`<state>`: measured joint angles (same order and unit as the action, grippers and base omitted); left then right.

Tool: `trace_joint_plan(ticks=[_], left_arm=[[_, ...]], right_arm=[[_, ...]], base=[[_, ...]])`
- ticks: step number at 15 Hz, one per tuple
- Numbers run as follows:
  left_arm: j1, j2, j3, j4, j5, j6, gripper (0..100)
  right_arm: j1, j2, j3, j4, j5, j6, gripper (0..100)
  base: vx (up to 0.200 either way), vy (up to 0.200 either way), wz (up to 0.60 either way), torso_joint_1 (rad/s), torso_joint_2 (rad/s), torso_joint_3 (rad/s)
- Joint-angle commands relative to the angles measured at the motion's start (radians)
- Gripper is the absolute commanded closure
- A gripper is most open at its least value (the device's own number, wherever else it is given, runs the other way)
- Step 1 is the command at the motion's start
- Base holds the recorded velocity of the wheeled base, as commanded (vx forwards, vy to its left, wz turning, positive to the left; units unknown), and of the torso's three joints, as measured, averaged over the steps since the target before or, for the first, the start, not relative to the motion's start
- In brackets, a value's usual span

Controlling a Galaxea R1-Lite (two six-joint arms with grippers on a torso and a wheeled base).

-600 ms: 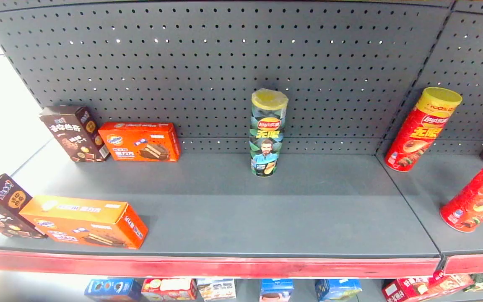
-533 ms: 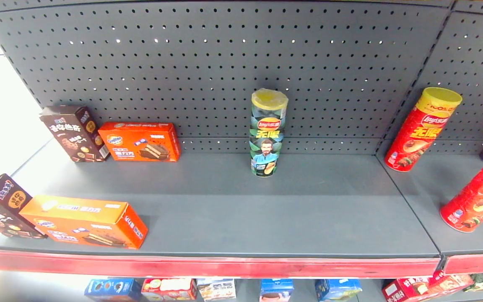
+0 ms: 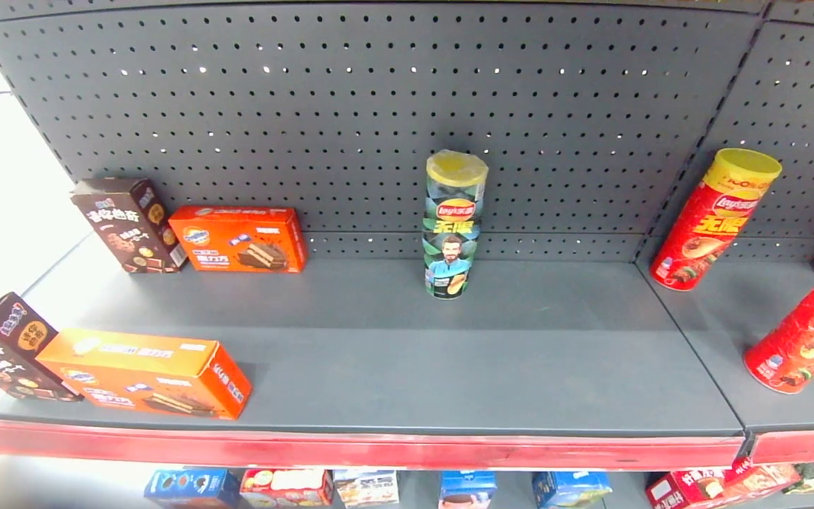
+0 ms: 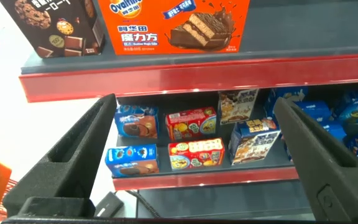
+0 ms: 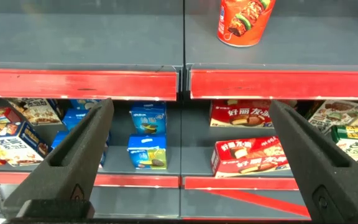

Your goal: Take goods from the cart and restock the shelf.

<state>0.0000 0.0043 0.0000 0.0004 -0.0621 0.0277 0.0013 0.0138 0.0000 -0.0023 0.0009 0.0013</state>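
Note:
A green chip can (image 3: 456, 225) with a yellow lid stands upright at the back middle of the grey shelf (image 3: 449, 367). My left gripper (image 4: 194, 106) is open and holds nothing; it hangs below and in front of the shelf's red front edge (image 4: 197, 78), facing the orange wafer box (image 4: 174, 25) and the brown cookie box (image 4: 48, 28). My right gripper (image 5: 191, 107) is open too, with nothing in it. It faces the red edge (image 5: 278, 84) where two shelf boards meet, under a red chip can (image 5: 244, 22).
Brown cookie boxes (image 3: 128, 225) (image 3: 1, 346) and orange wafer boxes (image 3: 239, 239) (image 3: 145, 375) fill the shelf's left side. Two red chip cans (image 3: 714, 219) (image 3: 803, 332) stand on the neighbouring board at the right. Small boxes (image 3: 287, 486) line the lower shelf. Bare shelf lies around the green can.
The whole head picture has shifted a few pixels, so the camera moved. The goods on the shelf stay where they were.

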Motion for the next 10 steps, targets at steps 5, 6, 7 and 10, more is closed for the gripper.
trace_joint_plan(ticks=[5, 6, 7, 10], left_arm=[[0.000, 0.000, 0.000, 0.000, -0.001, 0.000, 0], [0.000, 0.000, 0.000, 0.000, 0.001, 0.000, 0], [0.000, 0.000, 0.000, 0.000, -0.001, 0.000, 0], [0.000, 0.000, 0.000, 0.000, -0.001, 0.000, 0]], right_arm=[[-0.001, 0.000, 0.000, -0.001, 0.001, -0.001, 0], [-0.001, 0.000, 0.000, -0.001, 0.001, -0.001, 0], [-0.001, 0.000, 0.000, -0.001, 0.001, -0.001, 0], [-0.001, 0.000, 0.000, -0.001, -0.001, -0.001, 0]], base=[[0.000, 0.000, 0.60, 0.004, 0.00, 0.004], [0.000, 0.000, 0.60, 0.002, 0.01, 0.002], [0.000, 0.000, 0.60, 0.002, 0.00, 0.002], [0.000, 0.000, 0.60, 0.002, 0.00, 0.001]])
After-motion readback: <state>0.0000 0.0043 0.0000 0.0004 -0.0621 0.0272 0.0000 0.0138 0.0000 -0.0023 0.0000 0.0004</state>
